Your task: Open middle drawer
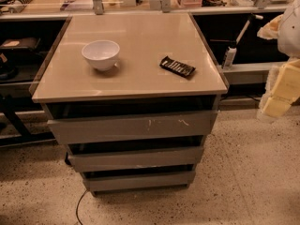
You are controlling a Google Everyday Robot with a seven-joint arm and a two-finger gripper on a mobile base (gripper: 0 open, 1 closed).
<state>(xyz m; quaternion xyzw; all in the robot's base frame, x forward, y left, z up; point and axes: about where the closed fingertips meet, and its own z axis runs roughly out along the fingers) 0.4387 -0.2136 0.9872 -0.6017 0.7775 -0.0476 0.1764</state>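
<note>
A grey cabinet stands in front of me with three slanted, handle-less drawer fronts. The middle drawer [136, 157] is the plain wide front between the taller scratched top front [133, 125] and the narrow bottom front [139, 180]. It sits in line with the other fronts. My gripper [277, 97] hangs at the right edge of the view, above the floor. It is to the right of the cabinet, higher than the top front, and touches nothing.
On the cabinet top [140, 81] are a white bowl [101, 54] and a dark flat packet [177, 66]. Dark shelves flank the cabinet, with a white bottle [229, 56] on the right. A cable [78, 205] lies on the speckled floor.
</note>
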